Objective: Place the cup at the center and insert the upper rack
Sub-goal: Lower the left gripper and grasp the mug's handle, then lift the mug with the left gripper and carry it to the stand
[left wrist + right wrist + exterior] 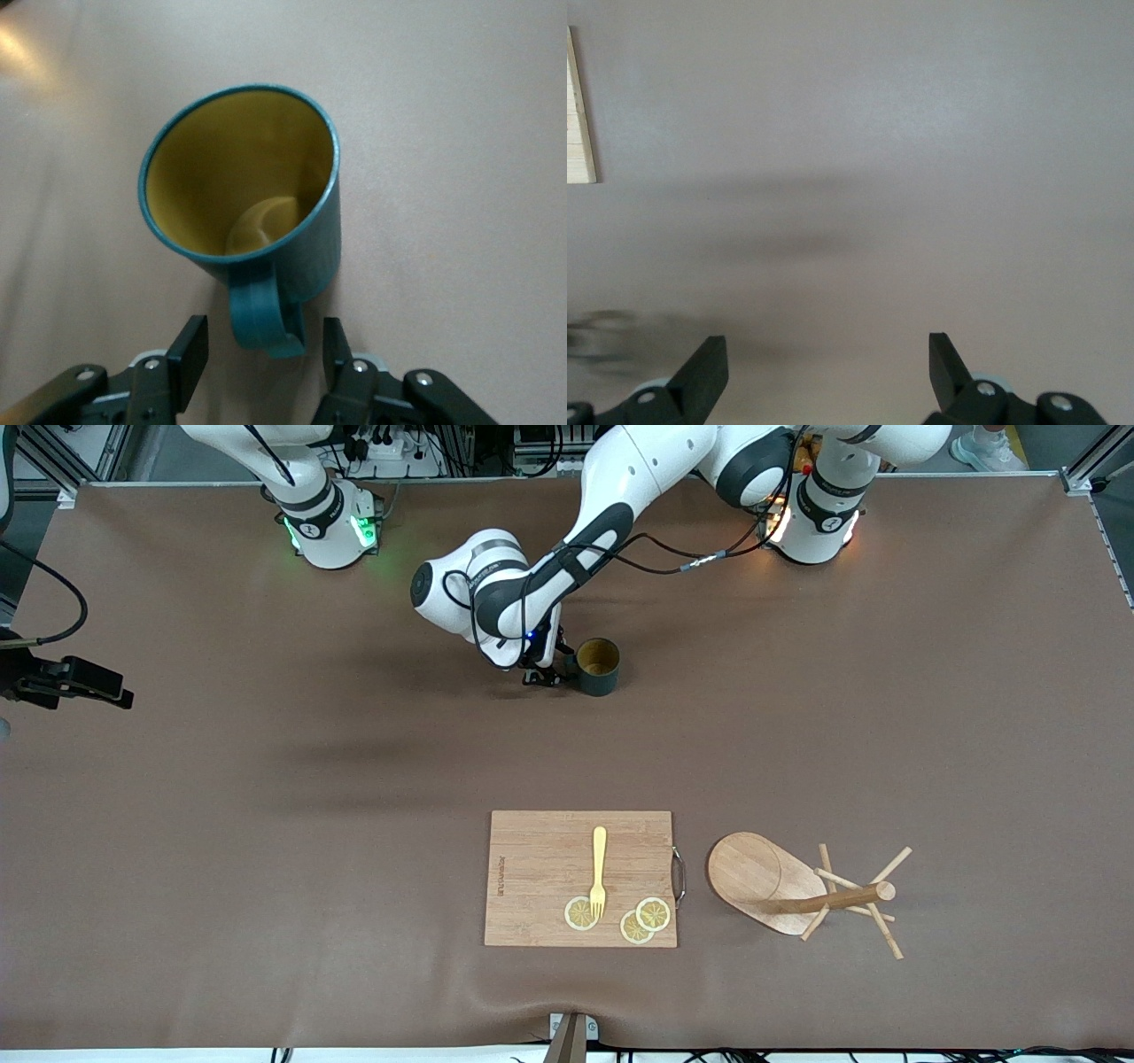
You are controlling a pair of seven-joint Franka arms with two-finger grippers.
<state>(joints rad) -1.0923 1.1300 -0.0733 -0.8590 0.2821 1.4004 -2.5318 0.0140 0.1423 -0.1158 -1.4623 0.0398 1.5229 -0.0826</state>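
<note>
Cup [598,665] stands upright on worktop [266,824], well apart from cutting board [580,879]. Left gripper [264,354] sits low at cup's handle [264,314], jaws astride the handle w/ gaps either side, not clamped.

Upper rack [802,890] stands upright beside the board, toward left arm's end.

Right gripper [828,367] hangs over bare worktop, jaws wide apart, holding nothing; arm waits.

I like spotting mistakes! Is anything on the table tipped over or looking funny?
No. The wooden mug tree stands upright next to the cutting board, its post pointing up. The cup stands upright.
</note>
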